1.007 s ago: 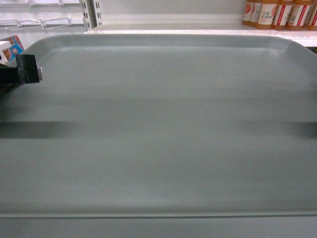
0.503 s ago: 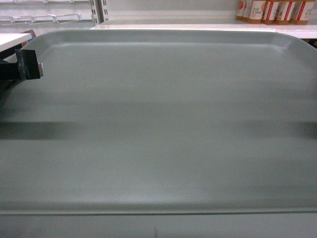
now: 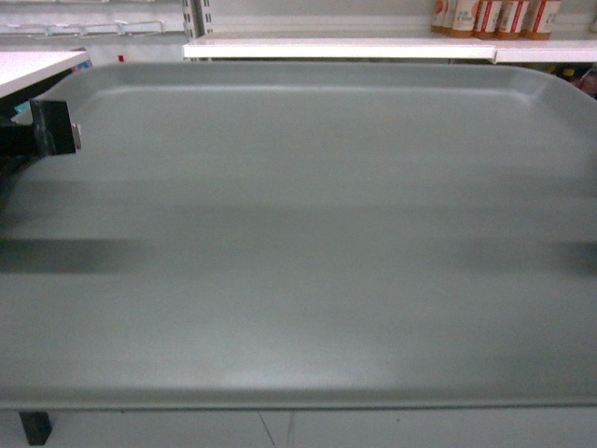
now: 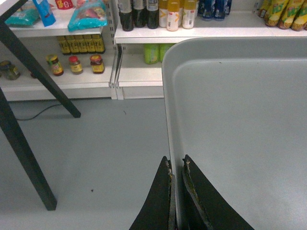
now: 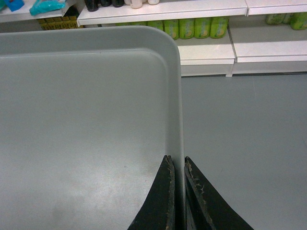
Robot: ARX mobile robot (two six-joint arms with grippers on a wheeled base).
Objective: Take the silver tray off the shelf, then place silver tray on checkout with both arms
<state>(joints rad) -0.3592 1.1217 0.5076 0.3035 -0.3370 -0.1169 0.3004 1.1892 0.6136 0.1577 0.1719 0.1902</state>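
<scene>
Holding the matte grey silver tray (image 3: 298, 233), I see left gripper (image 4: 176, 165) and right gripper (image 5: 176, 163) pinching its thin raised rim.

In the head view the silver tray (image 3: 308, 233) fills almost the whole picture; its left, right and lower corners are cut off by the edges, and its surface is blurred in streaks. Of the two grippers, only part of the left one shows there. The bottles (image 3: 485, 17) on the shelf (image 3: 373, 47) are cut off at the top, their labels unreadable. In each wrist view only one side of the tray shows.
</scene>
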